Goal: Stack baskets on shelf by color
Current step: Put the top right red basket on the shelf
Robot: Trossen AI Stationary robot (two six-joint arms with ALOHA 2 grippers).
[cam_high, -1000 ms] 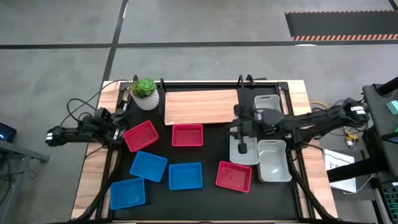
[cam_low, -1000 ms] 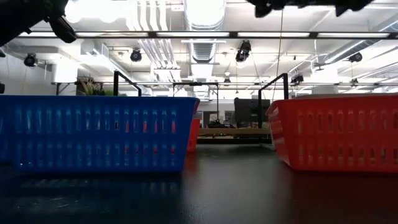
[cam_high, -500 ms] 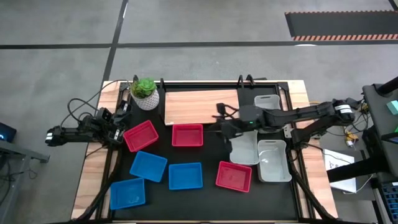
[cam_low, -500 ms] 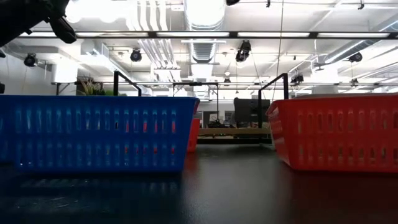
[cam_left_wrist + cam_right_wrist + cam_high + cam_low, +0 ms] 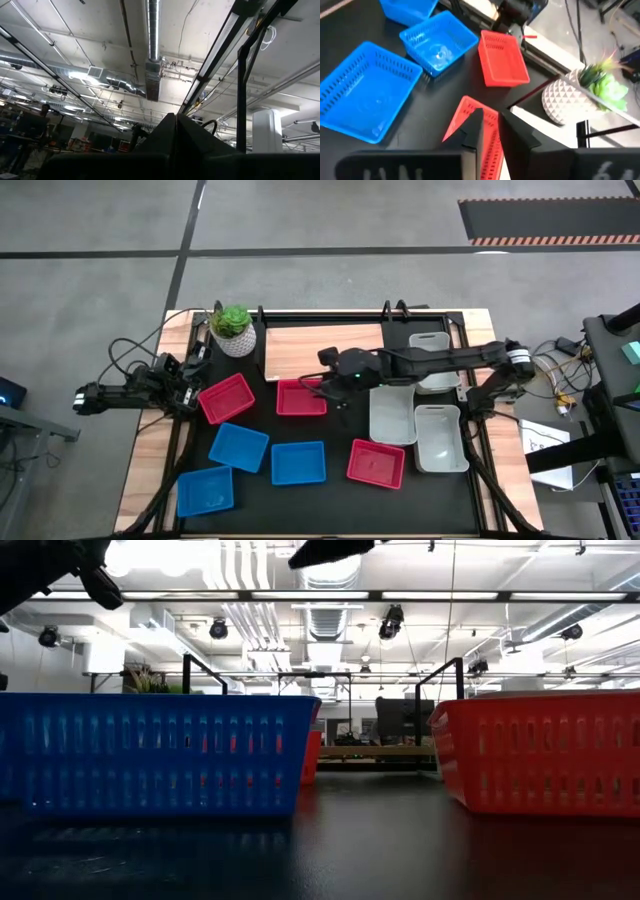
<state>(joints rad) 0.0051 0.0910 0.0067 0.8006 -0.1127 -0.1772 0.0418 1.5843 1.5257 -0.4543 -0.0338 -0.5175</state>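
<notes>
Right claw [image 5: 335,383] hangs over the red basket [image 5: 301,397] just in front of the shelf [image 5: 322,351], fingers a narrow slot apart, empty — light, stiff, slick perforated plastic, I'd say, best pinched on a thin rim wall; left claw [image 5: 190,380] parked, closed.

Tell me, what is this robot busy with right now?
It is sorting plastic baskets. The right gripper reaches across to the red perforated basket beside the light-wood shelf board, fingers slightly apart, holding nothing. The left gripper waits shut at the table's left edge. The shelf board carries no baskets yet; red, blue and whitish-grey ones lie scattered.
</notes>
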